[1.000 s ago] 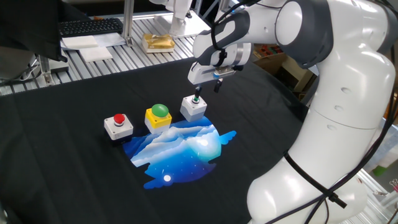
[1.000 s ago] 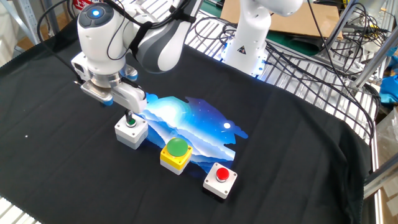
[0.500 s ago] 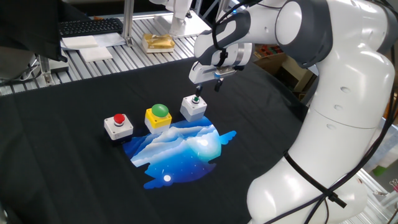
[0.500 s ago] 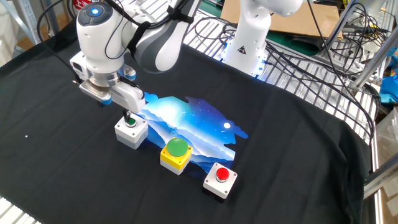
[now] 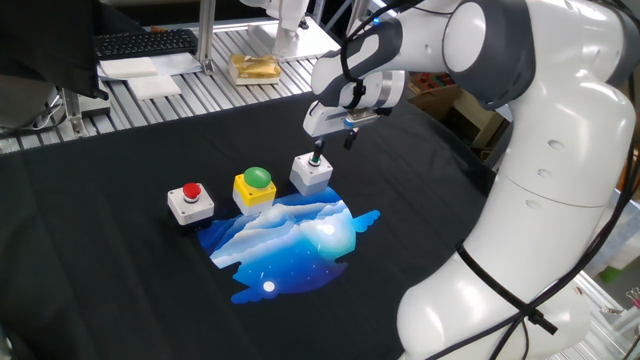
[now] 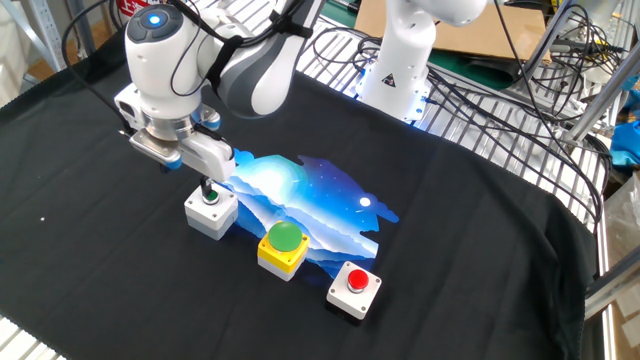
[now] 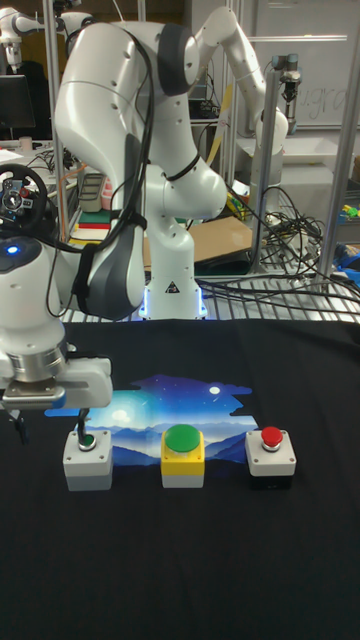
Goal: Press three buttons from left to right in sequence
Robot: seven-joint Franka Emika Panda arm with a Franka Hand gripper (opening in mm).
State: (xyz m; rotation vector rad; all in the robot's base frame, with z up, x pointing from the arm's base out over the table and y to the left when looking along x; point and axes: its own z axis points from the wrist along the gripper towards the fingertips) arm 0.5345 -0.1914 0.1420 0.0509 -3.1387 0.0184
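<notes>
A lab bay with cables, metal racks and a second white arm behind; in front, a counter under black cloth, with a blue-and-white mountain picture on it.

The three buttons stand in a row along the picture's edge. The pincer hangs straight over the end one, the white box with small green cap; in the other fixed view the pincer tip sits right at that cap, and the tall view shows the same, pincer tip just above or on the cap. Whether it touches the cap I cannot tell. Its fingers are wide apart: two dark tips show in one fixed view, with a clear gap.

Just beside the pincer, next along the row, is the yellow box with green dome. Farther from the pincer, at the far end of the row, is the white box with red cap. The boxes stand apart from one another, all upright.

Well beyond the pincer in one fixed view, off the cloth, lie a keyboard and a yellowish packet.
</notes>
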